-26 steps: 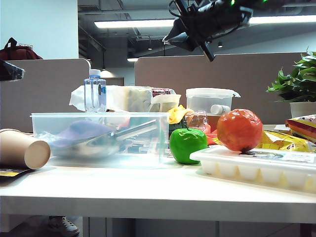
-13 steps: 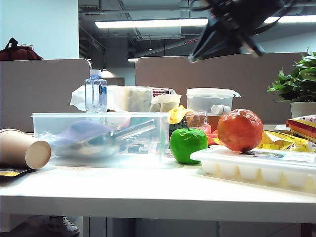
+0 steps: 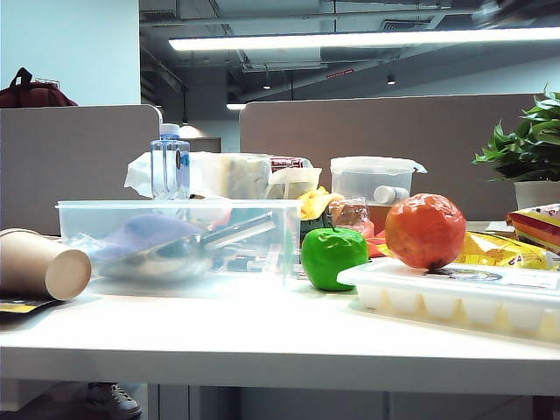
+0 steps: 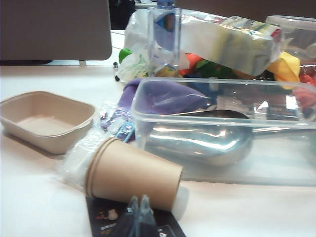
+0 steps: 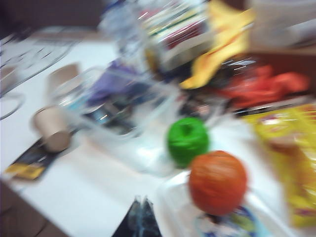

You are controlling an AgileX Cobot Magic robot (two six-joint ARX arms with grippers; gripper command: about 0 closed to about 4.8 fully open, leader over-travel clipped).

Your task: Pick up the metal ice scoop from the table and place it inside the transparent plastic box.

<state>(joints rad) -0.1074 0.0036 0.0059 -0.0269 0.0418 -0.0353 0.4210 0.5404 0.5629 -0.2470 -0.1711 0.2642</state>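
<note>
We see the metal ice scoop point(image 4: 207, 140) lying inside the transparent plastic box point(image 3: 175, 247). Left gripper point(image 4: 138, 207) and right gripper point(image 5: 140, 210), both pressed together and empty, sit at frame bottom; a low left gripper sweep could knock the paper cup point(image 4: 132, 173).

You see metal ice scoop point(image 4: 202, 140), polished steel, mirror-bright, lying in transparent plastic box point(image 4: 148, 106), clear walls slightly frosted. Paper cup point(image 4: 131, 173) beside it, matt kraft brown. Green apple point(image 3: 332, 255) glossy, plastic-looking. Ice cube tray point(image 3: 455, 297) smooth white plastic. Table point(image 3: 262, 337) smooth, white, faint sheen.
</note>
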